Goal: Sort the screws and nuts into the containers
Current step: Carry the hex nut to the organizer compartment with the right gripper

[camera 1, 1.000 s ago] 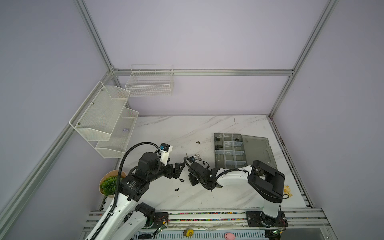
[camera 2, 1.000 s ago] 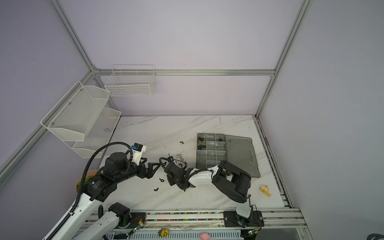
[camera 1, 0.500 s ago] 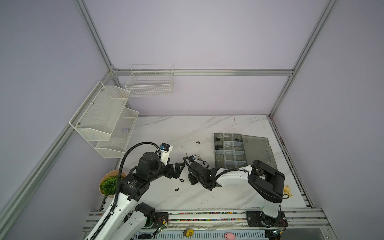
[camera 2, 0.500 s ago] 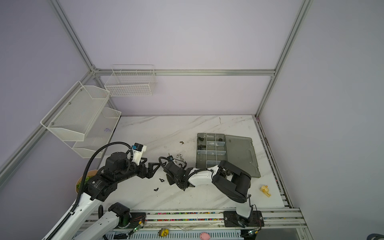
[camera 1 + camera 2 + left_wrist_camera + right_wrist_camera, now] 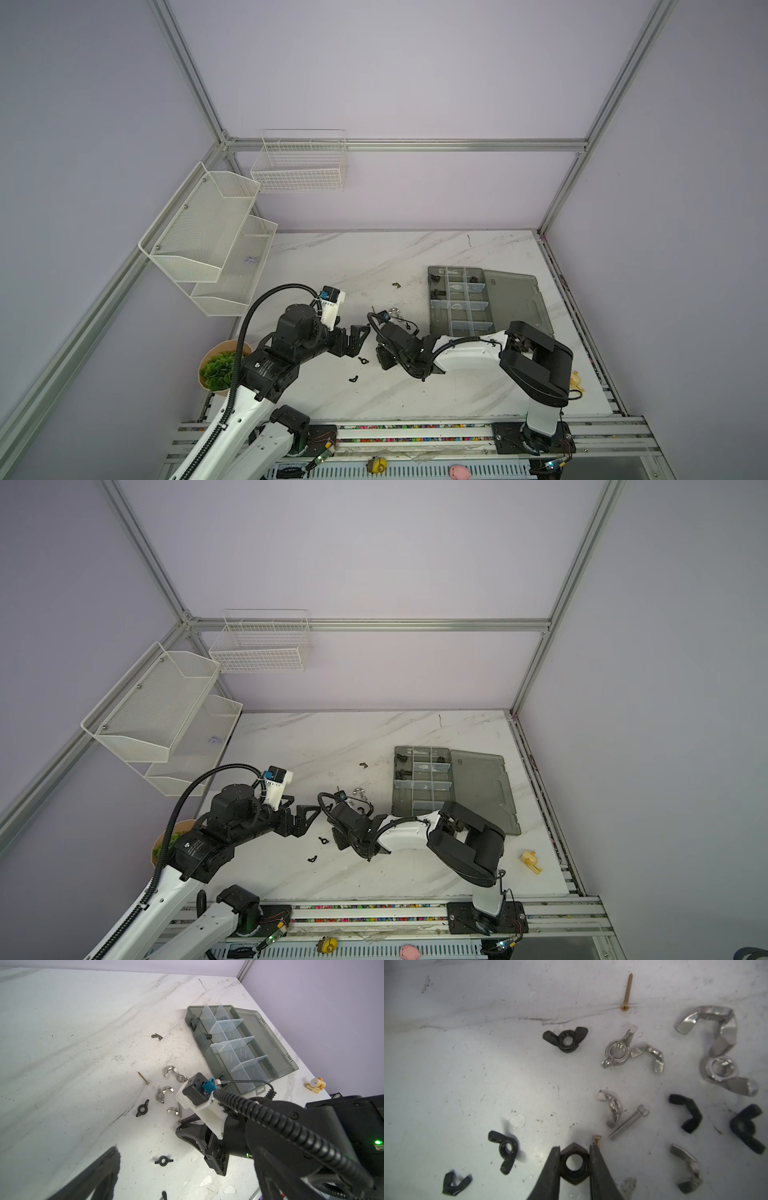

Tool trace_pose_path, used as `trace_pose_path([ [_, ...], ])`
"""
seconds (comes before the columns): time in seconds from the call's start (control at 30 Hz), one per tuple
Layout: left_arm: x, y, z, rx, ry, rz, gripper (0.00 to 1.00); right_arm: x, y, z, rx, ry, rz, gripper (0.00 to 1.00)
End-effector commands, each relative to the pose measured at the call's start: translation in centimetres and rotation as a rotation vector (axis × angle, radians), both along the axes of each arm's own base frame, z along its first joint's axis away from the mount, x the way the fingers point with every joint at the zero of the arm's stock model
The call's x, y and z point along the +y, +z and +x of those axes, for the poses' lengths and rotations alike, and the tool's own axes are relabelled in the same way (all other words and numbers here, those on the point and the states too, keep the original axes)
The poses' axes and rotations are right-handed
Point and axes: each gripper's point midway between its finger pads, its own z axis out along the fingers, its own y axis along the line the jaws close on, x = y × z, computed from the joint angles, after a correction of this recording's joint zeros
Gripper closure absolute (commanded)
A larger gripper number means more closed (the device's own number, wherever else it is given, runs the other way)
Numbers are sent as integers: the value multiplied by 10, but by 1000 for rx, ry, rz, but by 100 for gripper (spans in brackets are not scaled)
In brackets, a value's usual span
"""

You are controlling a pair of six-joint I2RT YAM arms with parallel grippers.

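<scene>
- Mesh shelves (image 5: pixel 208 232) hang on the left wall, clear of the counter (image 5: pixel 332 266).
- Left gripper (image 5: pixel 356 337) sits raised over the counter's near-left part, pointing toward the middle. Its jaws stand wide open.
- Two black wing nuts (image 5: pixel 364 360) lie loose on the counter between the two grippers.
- Right gripper (image 5: pixel 574 1150) sits just right of them. Its jaws are narrow and clamped on opposite flats of a black hex nut (image 5: pixel 573 1164), bore facing the camera. I cannot tell whether the nut is off the counter.
- A short brass screw (image 5: pixel 596 1139) lies just beside one jaw, and a silver bolt (image 5: pixel 629 1122) lies near it.
- Silver wing nuts (image 5: pixel 618 1051) and further black ones are scattered beyond the jaws, with a long brass screw (image 5: pixel 626 991) farthest out.
- Organizer box (image 5: pixel 430 291) lies open on the right, well apart from the held nut, its lid (image 5: pixel 515 299) flat. Dark pieces sit in its far-left compartments.
- A small yellow object (image 5: pixel 530 860) rests near the counter's right edge.
</scene>
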Motion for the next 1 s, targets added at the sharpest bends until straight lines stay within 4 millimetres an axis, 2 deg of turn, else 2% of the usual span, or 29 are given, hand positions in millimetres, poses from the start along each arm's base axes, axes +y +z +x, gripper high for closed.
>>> trace_pose_path([
  [0.0,-1,-6,3,-3,9,-18,0,8,19,-3,-3,15,39,78],
  [0.13,-1,-6,3,-4,9,-18,0,9,19,-4,2,26,38,75],
  [0.27,0,-4,3,-12,14,-17,0,5,27,4,-9,3,50,75],
  [0.37,0,-7,3,-4,12,-17,1,-4,41,19,-15,-28,89,76],
  [0.53,-2,-7,3,-1,4,-18,0,-38,68,55,-27,-105,155,76],
  [0.67,-3,-7,4,-5,-5,-21,0,-87,95,96,-76,-221,181,77],
  [0.73,-6,-6,4,-4,-17,-28,0,-119,108,117,-104,-295,184,77],
  [0.77,-8,-6,3,-1,-29,-35,0,-141,113,130,-114,-349,181,77],
  [0.9,-29,0,-5,-4,-158,-103,0,-219,109,169,-106,-515,123,77],
  [0.97,-46,8,-16,-16,-275,-162,0,-245,105,183,-102,-563,92,77],
])
